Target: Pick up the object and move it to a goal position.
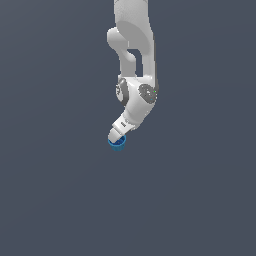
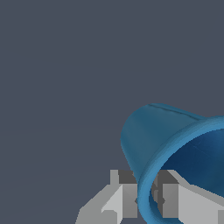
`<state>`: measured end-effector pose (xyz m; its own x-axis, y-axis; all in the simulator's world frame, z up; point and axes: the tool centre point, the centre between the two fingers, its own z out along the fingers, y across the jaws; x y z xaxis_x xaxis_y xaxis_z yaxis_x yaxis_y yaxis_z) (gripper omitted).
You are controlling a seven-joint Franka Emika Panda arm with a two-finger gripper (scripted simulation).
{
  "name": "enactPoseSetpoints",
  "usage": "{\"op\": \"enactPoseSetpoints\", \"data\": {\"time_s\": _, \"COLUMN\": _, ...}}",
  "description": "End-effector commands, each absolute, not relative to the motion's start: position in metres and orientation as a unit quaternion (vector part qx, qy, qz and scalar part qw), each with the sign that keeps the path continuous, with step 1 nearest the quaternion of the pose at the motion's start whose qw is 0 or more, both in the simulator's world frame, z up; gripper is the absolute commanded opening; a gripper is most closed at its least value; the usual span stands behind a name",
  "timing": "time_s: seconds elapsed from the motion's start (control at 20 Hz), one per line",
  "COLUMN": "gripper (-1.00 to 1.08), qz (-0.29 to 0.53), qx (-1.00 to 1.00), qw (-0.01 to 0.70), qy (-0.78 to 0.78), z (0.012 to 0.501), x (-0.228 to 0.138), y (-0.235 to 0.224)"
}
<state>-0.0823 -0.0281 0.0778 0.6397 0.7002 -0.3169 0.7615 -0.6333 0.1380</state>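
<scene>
Your end effector [image 1: 116, 136] hangs at the tip of the white arm [image 1: 134, 50], tilted toward the exterior view's left, with the blue cup [image 1: 117, 145] right at its tip. In the wrist view the cup [image 2: 175, 148] fills the lower corner, and its rim sits between the two grey fingers [image 2: 116, 199], one on each side of the wall. The jaws look closed down to about the thickness of that rim, so you appear to be pinching the cup by its lip; actual contact on both pads is hard to confirm from these renders.

Judge the cup as light and rigid, probably thin-walled plastic, so it should not crush under a modest squeeze. Its smooth, tapered sides would let it slide out of a side grip, which is why the rim wall, one finger inside and one outside, is the sensible place to hold. Expect it to swing or pivot on such a narrow pinch, so move gently.

Look at its form: a small, deep-blue tapered cup, flared at the mouth, with a lighter rounded lip, a dark hollow interior, and faint vertical lines on its outer wall. It stands upright, mouth toward the wrist camera. No goal marker shows against the plain grey background.
</scene>
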Motion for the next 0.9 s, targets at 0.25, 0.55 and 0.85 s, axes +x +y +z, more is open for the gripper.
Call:
{"op": "enactPoseSetpoints", "data": {"time_s": 0.25, "gripper": -1.00, "qz": -0.116, "qx": 0.896, "qw": 0.131, "qy": 0.408, "z": 0.111, "x": -0.088, "y": -0.043}}
{"op": "enactPoseSetpoints", "data": {"time_s": 0.55, "gripper": -1.00, "qz": -0.116, "qx": 0.896, "qw": 0.130, "qy": 0.408, "z": 0.159, "x": -0.099, "y": -0.065}}
{"op": "enactPoseSetpoints", "data": {"time_s": 0.85, "gripper": -1.00, "qz": -0.116, "qx": 0.896, "qw": 0.129, "qy": 0.408, "z": 0.224, "x": -0.112, "y": -0.094}}
